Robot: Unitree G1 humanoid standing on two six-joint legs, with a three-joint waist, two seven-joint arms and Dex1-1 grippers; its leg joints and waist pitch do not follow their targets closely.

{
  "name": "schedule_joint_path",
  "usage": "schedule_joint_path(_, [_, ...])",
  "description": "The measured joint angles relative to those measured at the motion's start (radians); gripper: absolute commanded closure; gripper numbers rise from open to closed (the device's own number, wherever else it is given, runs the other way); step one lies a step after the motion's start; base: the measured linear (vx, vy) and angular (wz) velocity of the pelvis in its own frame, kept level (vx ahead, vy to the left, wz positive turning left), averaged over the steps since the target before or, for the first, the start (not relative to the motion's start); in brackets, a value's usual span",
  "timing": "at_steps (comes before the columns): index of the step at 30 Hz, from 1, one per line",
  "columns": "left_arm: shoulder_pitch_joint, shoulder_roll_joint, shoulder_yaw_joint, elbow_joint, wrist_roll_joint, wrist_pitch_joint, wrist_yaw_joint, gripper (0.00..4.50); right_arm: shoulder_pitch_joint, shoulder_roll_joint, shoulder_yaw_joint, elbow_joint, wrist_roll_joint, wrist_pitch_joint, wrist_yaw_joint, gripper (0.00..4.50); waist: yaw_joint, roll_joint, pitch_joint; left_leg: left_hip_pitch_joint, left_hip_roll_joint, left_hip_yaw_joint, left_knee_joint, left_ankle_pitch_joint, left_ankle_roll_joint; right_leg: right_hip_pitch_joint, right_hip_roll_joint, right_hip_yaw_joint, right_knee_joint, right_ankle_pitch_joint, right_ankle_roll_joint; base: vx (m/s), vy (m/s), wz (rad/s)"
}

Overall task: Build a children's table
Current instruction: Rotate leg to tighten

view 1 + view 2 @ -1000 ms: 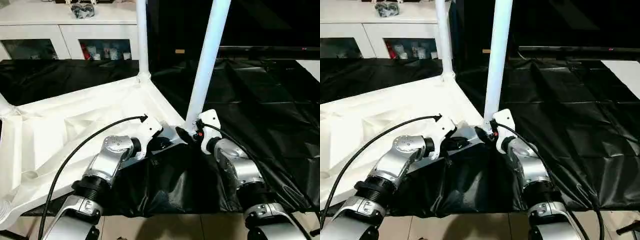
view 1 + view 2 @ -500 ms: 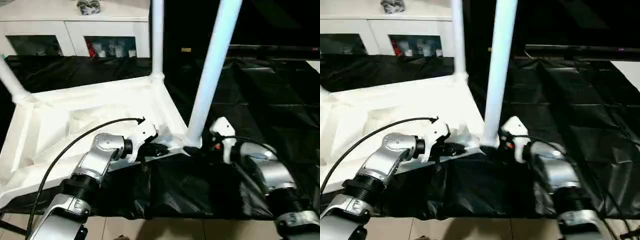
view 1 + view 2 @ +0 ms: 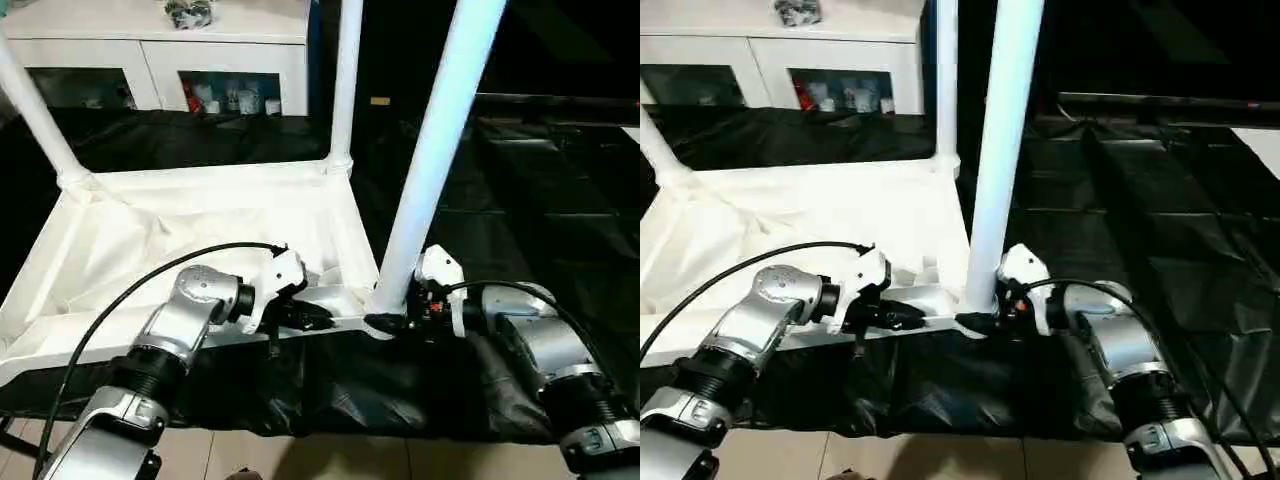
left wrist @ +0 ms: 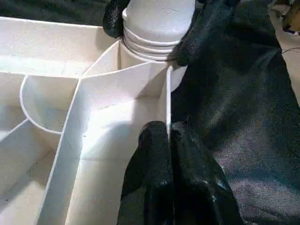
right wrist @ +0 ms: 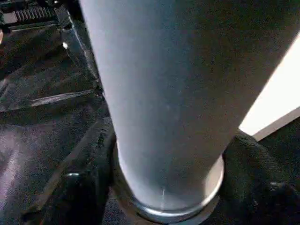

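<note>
Black sheeting (image 3: 520, 200) covers the counter; left claw (image 4: 168, 140) pinches the upturned tabletop's (image 3: 150, 240) rim while right claw (image 3: 385, 322) grips the near leg's (image 3: 430, 170) base.

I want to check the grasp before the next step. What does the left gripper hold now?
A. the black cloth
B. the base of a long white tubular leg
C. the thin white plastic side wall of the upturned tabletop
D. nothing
C: in the left wrist view the left gripper has its two black fingers shut on the thin white plastic side wall of the upturned tabletop, one on each side.
</note>
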Motion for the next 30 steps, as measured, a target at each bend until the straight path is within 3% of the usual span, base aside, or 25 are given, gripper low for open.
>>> schedule_joint_path(10, [0.000,-0.009,0.010,0.014,0.003,-0.003,0.041,4.50,-0.005,0.020,-0.010,0.024,-0.006,-0.009,-0.042,1.80,-0.001,0.000,0.000,0.002,0.000,0.000,0.000,0.000,0.000,0.002,0.000,0.000,0.001,0.000,0.000,0.000,0.000,0.00])
schedule_joint_path(18, [-0.049,-0.143,0.063,0.100,0.071,0.031,0.388,4.50,-0.088,0.240,-0.136,0.205,-0.048,0.001,-0.591,1.82,-0.032,-0.004,-0.002,0.003,-0.003,-0.002,0.002,0.001,-0.001,0.003,-0.001,0.002,-0.004,0.000,0.002,0.000,0.000,0.00])
schedule_joint_path(23, [-0.050,-0.194,0.059,0.100,0.092,0.052,0.470,4.50,-0.094,0.282,-0.163,0.222,-0.065,-0.011,-0.722,1.82,-0.031,0.002,-0.005,0.002,-0.006,-0.003,-0.001,0.001,-0.001,0.005,-0.002,0.003,-0.016,0.000,0.002,0.000,0.000,0.00])
schedule_joint_path(26, [-0.050,-0.196,0.058,0.098,0.095,0.052,0.470,4.50,-0.093,0.283,-0.168,0.226,-0.066,-0.021,-0.721,1.12,-0.031,0.002,-0.005,0.002,-0.007,-0.002,0.000,0.001,-0.001,0.005,-0.002,0.004,-0.016,0.000,0.002,0.000,0.000,0.00])
schedule_joint_path(30, [-0.050,-0.186,0.060,0.096,0.095,0.042,0.438,4.50,-0.083,0.273,-0.167,0.208,-0.062,-0.021,-0.669,0.89,-0.031,0.003,-0.005,0.001,-0.007,-0.003,-0.001,0.001,-0.001,0.004,-0.002,0.003,-0.016,0.001,0.002,0.000,0.000,0.00])
